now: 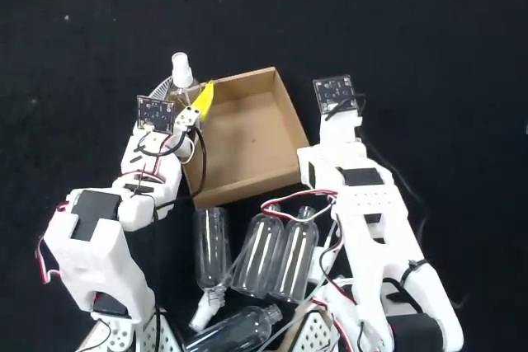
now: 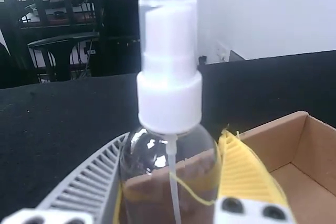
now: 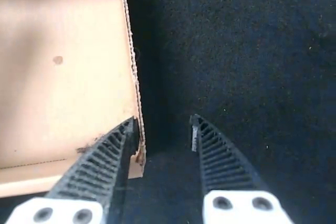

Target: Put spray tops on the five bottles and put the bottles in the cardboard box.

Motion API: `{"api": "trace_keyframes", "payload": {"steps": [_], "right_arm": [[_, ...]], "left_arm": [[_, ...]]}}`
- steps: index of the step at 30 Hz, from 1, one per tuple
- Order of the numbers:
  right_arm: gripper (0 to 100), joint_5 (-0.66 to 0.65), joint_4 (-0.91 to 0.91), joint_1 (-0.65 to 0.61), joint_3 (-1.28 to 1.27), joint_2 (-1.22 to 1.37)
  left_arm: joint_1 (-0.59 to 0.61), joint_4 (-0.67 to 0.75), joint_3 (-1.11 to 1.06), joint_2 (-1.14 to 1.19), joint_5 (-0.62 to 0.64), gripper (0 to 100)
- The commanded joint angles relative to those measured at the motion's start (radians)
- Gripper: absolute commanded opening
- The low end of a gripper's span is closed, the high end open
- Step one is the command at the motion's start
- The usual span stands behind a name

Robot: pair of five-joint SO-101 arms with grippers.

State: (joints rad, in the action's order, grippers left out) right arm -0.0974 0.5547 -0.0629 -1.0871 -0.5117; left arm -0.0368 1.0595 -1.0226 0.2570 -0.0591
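My left gripper [image 1: 183, 92] [image 2: 173, 137] is opening around a clear bottle [image 1: 185, 86] [image 2: 168, 166], upright between its grey and yellow fingers. A white spray top [image 1: 181, 63] [image 2: 169, 77] sits on the bottle's neck. The bottle is at the far left corner of the open cardboard box [image 1: 247, 138] [image 2: 304, 145]. My right gripper [image 3: 163, 124] is open at the box's [image 3: 63, 66] right wall, with one finger at the wall's edge and the other over the black table. Several clear bottles lie on the table in front of the box, among them three side by side [image 1: 212, 245] [image 1: 258, 253] [image 1: 297, 257].
Another bottle [image 1: 235, 331] lies near the arms' bases at the front edge. A white spray top [image 1: 202, 315] lies by the neck of the leftmost bottle. The right arm [image 1: 355, 187] stretches along the box's right side. Black table cloth spreads far and right of the box.
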Motion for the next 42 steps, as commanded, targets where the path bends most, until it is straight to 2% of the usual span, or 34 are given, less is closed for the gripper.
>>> {"api": "trace_keyframes", "payload": {"steps": [1,4,9,18,25,35,38,42], "right_arm": [[13.0,-0.008,-0.015,0.029,0.002,-0.033],[13.0,-0.008,-0.015,0.029,0.002,-0.033],[13.0,-0.008,-0.015,0.029,0.002,-0.033],[13.0,-0.008,-0.015,0.029,0.002,-0.033],[13.0,-0.008,-0.015,0.029,0.002,-0.033],[13.0,-0.008,-0.015,0.029,0.001,-0.033],[13.0,-0.008,-0.015,0.029,0.001,-0.031],[13.0,-0.008,-0.015,0.029,0.001,-0.030]], "left_arm": [[0.030,0.003,0.010,-0.018,0.002,21],[0.030,0.002,0.005,-0.041,0.002,23],[0.031,-0.005,0.001,-0.048,0.003,36],[0.053,0.002,-0.015,-0.064,-0.003,34],[0.045,-0.031,-0.148,-0.311,-0.003,34],[0.061,-0.781,-0.173,-0.773,0.003,34],[0.065,-0.945,-0.168,-0.882,0.003,34],[0.065,-1.092,-0.176,-0.976,0.003,34]]}}
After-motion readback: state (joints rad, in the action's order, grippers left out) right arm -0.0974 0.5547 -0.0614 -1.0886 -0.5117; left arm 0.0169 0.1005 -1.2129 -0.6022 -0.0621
